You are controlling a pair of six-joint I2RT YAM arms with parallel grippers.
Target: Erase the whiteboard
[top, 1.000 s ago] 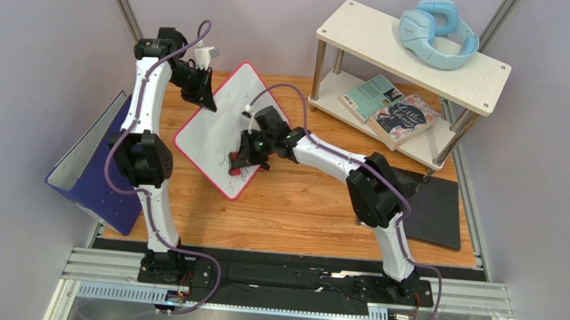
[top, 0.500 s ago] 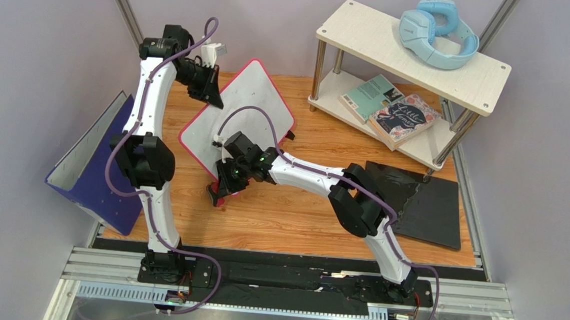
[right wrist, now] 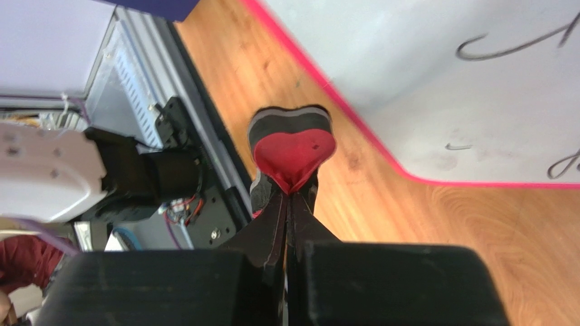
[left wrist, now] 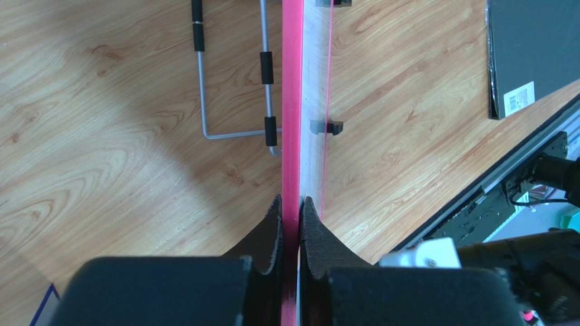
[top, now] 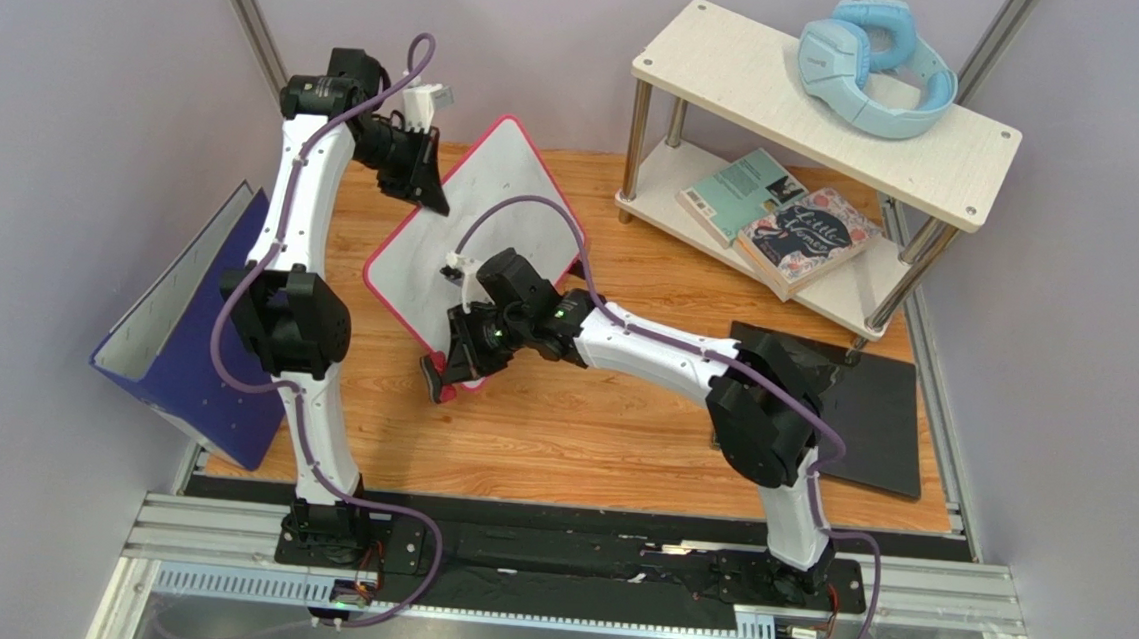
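Shelf point(top: 707, 51) holding books point(top: 783, 222) and headphones point(top: 868, 62) stands near tilted whiteboard point(top: 499, 165).

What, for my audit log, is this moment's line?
left gripper: jaws shut on whiteboard | right gripper: jaws shut on eraser, off board | writing present

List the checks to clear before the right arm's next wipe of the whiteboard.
1. Hold: left gripper clamped on the whiteboard at its pink edge: ok.
2. Tool: right gripper shut on the heart-shaped eraser: ok.
3. Contact: eraser off the board, past its lower edge, over the table: not ok.
4. Clean: pen marks show on the board: not ok.
5. Board steady under pressure: cannot tell.
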